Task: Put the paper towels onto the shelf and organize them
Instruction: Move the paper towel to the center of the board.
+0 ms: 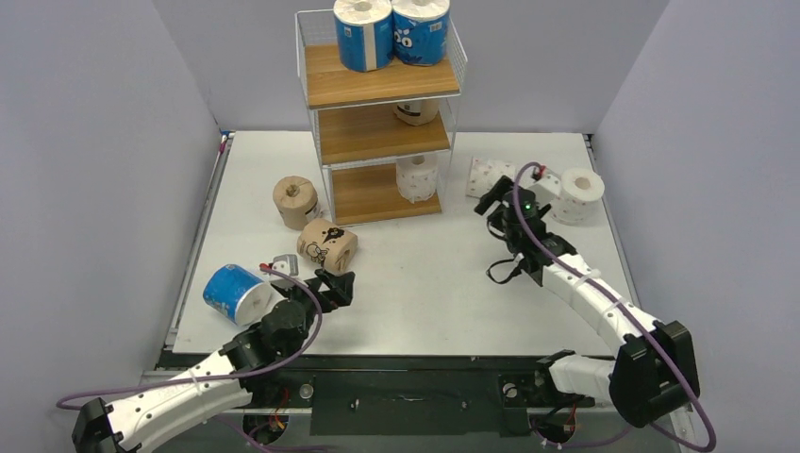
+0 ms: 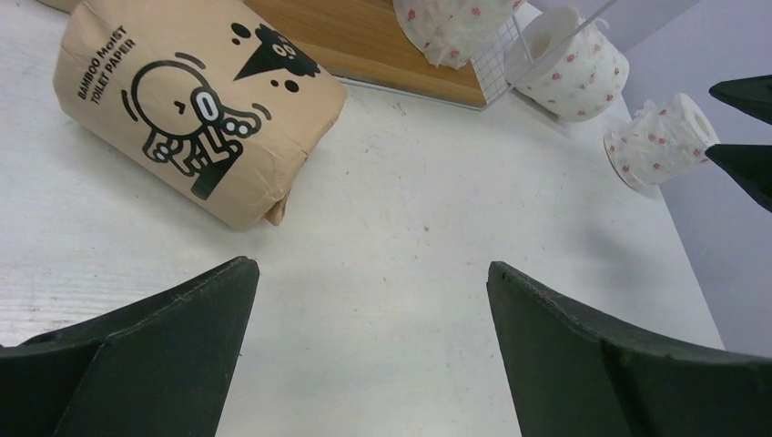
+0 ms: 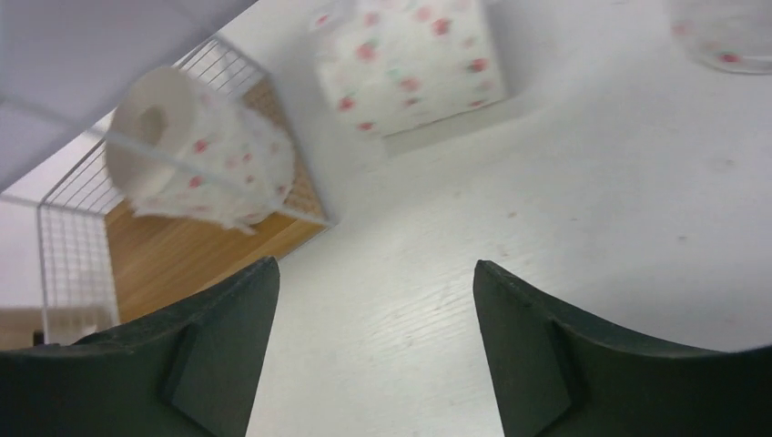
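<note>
left gripper (image 2: 371, 273) wide, empty, near tan roll (image 2: 196, 109) left of table (image 1: 425, 293) middle, right gripper (image 3: 373, 273) spread, empty, facing white roll (image 3: 196, 150) on bottom board of shelf (image 1: 377, 90) at table's far edge

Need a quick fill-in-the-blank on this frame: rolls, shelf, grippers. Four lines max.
1. The top tier of the shelf holds ___ blue rolls.
2. The loose blue roll lies next to the ___ arm.
3. The bottom-tier roll is ___, not tan or blue.
4. The left gripper and the right gripper are both ___ and empty.

Missing words: two; left; white; open.
</note>
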`<move>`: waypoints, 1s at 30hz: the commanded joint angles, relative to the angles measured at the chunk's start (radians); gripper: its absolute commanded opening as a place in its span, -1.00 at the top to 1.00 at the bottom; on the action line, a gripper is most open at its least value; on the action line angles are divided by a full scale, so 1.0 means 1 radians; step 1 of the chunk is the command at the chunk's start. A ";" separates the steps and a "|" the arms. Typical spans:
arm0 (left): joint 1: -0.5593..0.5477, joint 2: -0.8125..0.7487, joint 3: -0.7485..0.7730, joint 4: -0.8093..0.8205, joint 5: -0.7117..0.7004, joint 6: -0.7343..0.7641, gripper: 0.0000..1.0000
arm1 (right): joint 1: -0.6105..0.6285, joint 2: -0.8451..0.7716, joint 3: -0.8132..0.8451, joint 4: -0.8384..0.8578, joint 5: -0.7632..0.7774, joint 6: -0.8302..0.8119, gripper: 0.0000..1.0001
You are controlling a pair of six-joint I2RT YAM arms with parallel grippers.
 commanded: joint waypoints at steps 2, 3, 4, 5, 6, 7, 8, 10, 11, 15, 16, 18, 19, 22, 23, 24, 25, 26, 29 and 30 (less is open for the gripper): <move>0.000 0.066 0.073 -0.002 0.053 -0.088 -0.93 | -0.189 -0.077 -0.032 0.027 -0.155 0.062 -0.57; 0.000 0.081 0.079 -0.005 0.049 -0.100 -0.93 | -0.207 -0.063 -0.034 0.044 -0.187 0.089 -0.59; 0.001 0.087 0.082 -0.014 0.047 -0.118 -0.93 | -0.242 -0.051 -0.032 0.088 -0.198 0.103 -0.59; 0.002 0.099 0.091 -0.019 0.046 -0.126 -0.93 | -0.258 -0.020 -0.021 0.103 -0.208 0.126 -0.60; 0.002 0.104 0.096 -0.026 0.045 -0.139 -0.93 | -0.286 0.018 -0.013 0.126 -0.213 0.138 -0.61; 0.002 0.112 0.105 -0.028 0.046 -0.144 -0.93 | -0.301 0.039 0.005 0.135 -0.227 0.154 -0.62; 0.002 0.119 0.113 -0.048 0.048 -0.150 -0.93 | -0.325 0.086 0.015 0.159 -0.230 0.157 -0.62; 0.002 0.123 0.120 -0.076 0.049 -0.153 -0.93 | -0.349 0.155 0.050 0.172 -0.216 0.159 -0.62; 0.002 0.124 0.121 -0.081 0.050 -0.154 -0.93 | -0.357 0.179 0.075 0.180 -0.215 0.154 -0.61; 0.003 0.118 0.119 -0.101 0.049 -0.155 -0.93 | -0.378 0.282 0.137 0.211 -0.187 0.119 -0.59; 0.003 0.113 0.119 -0.105 0.050 -0.155 -0.93 | -0.382 0.310 0.154 0.218 -0.189 0.114 -0.59; 0.004 0.110 0.118 -0.111 0.051 -0.154 -0.93 | -0.395 0.356 0.182 0.239 -0.213 0.105 -0.57; 0.003 0.110 0.118 -0.113 0.049 -0.154 -0.93 | -0.403 0.371 0.191 0.252 -0.222 0.102 -0.56; 0.004 0.105 0.119 -0.117 0.040 -0.155 -0.93 | -0.413 0.441 0.235 0.272 -0.268 0.096 -0.54; 0.004 0.105 0.119 -0.121 0.038 -0.157 -0.93 | -0.416 0.453 0.244 0.282 -0.279 0.095 -0.54; 0.004 0.103 0.121 -0.122 0.034 -0.158 -0.93 | -0.417 0.475 0.259 0.283 -0.292 0.095 -0.54; 0.004 0.101 0.120 -0.126 0.033 -0.159 -0.93 | -0.422 0.485 0.264 0.286 -0.297 0.096 -0.53; 0.002 0.100 0.119 -0.127 0.031 -0.160 -0.93 | -0.425 0.502 0.273 0.289 -0.306 0.100 -0.53; 0.004 0.100 0.116 -0.130 0.028 -0.164 -0.93 | -0.431 0.536 0.286 0.316 -0.339 0.109 -0.53; 0.004 0.100 0.115 -0.129 0.027 -0.164 -0.93 | -0.430 0.543 0.288 0.332 -0.358 0.112 -0.52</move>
